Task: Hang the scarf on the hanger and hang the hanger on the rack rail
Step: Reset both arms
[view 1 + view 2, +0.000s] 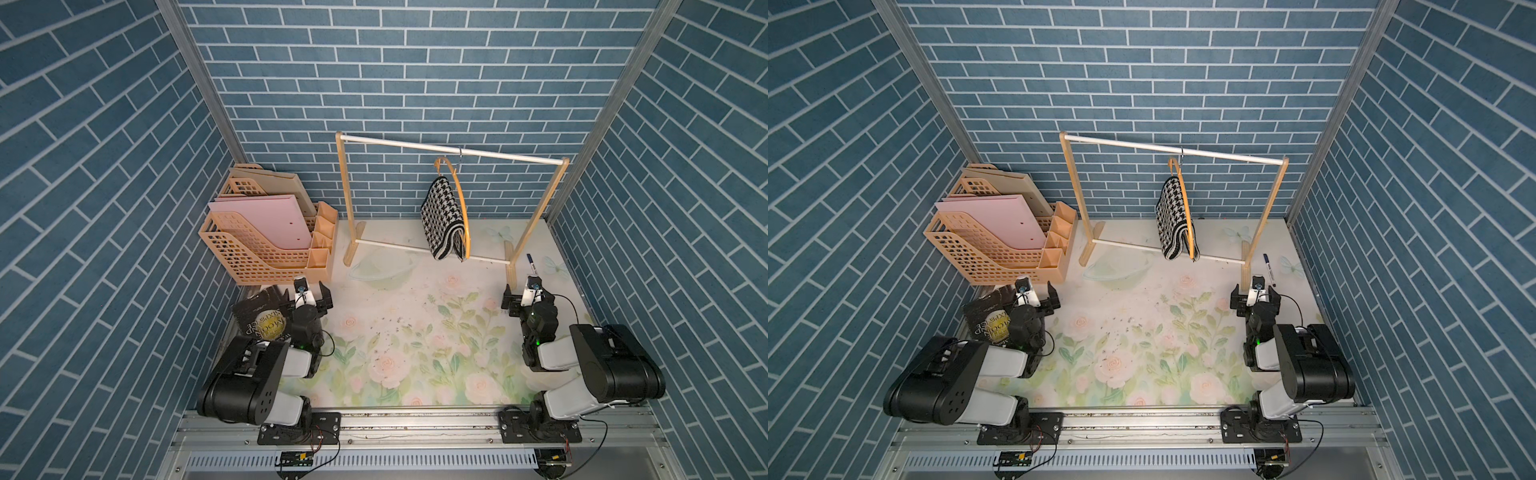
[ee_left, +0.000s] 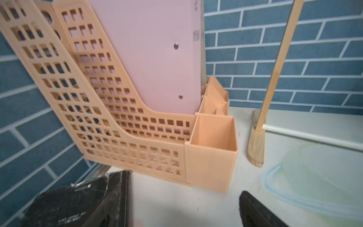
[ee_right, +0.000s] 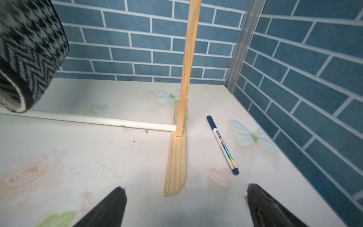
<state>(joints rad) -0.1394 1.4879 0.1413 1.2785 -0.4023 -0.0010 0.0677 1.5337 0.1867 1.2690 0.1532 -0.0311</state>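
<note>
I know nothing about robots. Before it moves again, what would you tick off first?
1. The scarf hangs on the hanger: ok.
2. The hanger's hook is over the rack's top rod: ok.
3. The left gripper is open and empty: ok.
4. The right gripper is open, empty and away from the scarf: ok.
5. The scarf is balanced well enough not to slide off: cannot tell.
6. The pen on the table is not touching the right gripper: ok.
</note>
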